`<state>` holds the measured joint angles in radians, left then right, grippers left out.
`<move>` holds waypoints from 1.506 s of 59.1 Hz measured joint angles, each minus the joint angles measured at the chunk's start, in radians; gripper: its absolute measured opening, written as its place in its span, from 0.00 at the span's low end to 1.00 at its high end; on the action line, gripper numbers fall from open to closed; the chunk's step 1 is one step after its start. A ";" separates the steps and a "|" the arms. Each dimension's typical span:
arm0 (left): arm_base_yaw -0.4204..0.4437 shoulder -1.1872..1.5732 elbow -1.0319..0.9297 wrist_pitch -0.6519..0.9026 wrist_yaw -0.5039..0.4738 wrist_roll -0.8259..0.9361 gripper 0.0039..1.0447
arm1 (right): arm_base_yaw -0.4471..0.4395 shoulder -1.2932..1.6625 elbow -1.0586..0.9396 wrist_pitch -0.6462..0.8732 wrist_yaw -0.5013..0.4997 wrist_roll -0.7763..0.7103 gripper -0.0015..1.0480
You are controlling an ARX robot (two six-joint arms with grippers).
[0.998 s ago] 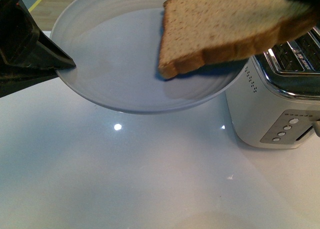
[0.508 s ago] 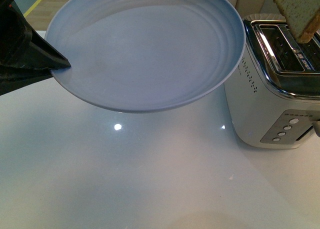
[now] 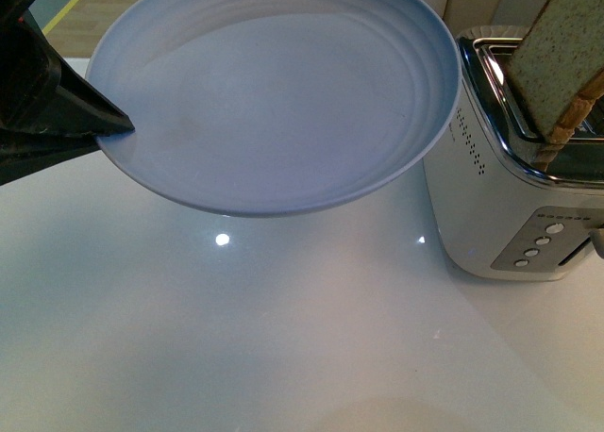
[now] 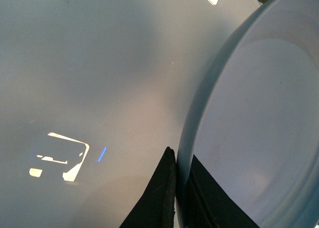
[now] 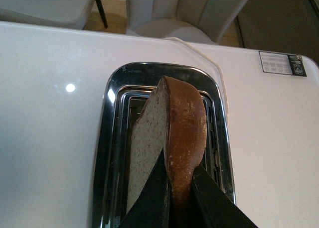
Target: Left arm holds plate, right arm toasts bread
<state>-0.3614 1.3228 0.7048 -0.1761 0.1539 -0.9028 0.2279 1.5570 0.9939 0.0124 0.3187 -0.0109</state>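
Note:
The pale blue-grey plate (image 3: pixel 274 102) hangs tilted above the white table, and nothing lies on it. My left gripper (image 3: pixel 118 125) is shut on its left rim; the left wrist view shows the black fingers (image 4: pixel 159 198) pinching the rim of the plate (image 4: pixel 259 118) at the left gripper (image 4: pixel 178 173). The bread (image 3: pixel 562 59) stands upright at the right, its lower edge dipping into the toaster (image 3: pixel 491 206). In the right wrist view my right gripper (image 5: pixel 180 188) is shut on the bread's (image 5: pixel 182 128) brown crust, directly over a slot of the toaster (image 5: pixel 112 138). The front view does not show the right gripper.
The toaster's front face carries several round buttons (image 3: pixel 538 245) and a lever (image 3: pixel 597 239). The glossy white table (image 3: pixel 236 328) spreads below the plate. Chairs (image 5: pixel 184 9) stand behind the table's far edge, and a sticker (image 5: pixel 281 63) lies on the tabletop.
The bread left the plate, travelled right, turned upright and came down into the toaster's top. The plate and left gripper have barely moved.

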 joint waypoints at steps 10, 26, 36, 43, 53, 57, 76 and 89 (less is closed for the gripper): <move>0.003 0.002 -0.004 0.001 0.000 0.000 0.02 | -0.007 0.016 0.006 0.001 0.000 -0.007 0.03; 0.009 0.002 -0.006 0.002 0.002 0.007 0.02 | -0.020 0.071 0.032 0.055 -0.024 -0.014 0.03; 0.017 0.002 -0.006 0.002 0.003 0.016 0.02 | -0.028 0.102 0.041 0.101 -0.022 -0.039 0.03; 0.019 0.002 -0.006 0.002 0.003 0.018 0.02 | -0.036 0.121 0.045 0.126 -0.017 -0.043 0.03; 0.023 0.002 -0.006 0.002 0.005 0.020 0.02 | -0.041 0.139 0.041 0.152 -0.003 -0.048 0.03; 0.024 0.002 -0.006 0.002 0.007 0.020 0.02 | -0.041 0.139 0.036 0.158 -0.004 -0.051 0.03; 0.026 0.004 -0.016 0.006 0.008 0.021 0.02 | 0.002 0.138 -0.015 0.173 -0.008 -0.051 0.03; 0.026 0.006 -0.016 0.006 0.010 0.023 0.02 | 0.025 0.141 -0.069 0.198 -0.007 -0.040 0.03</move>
<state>-0.3351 1.3289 0.6891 -0.1699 0.1642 -0.8799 0.2531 1.6978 0.9249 0.2104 0.3115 -0.0505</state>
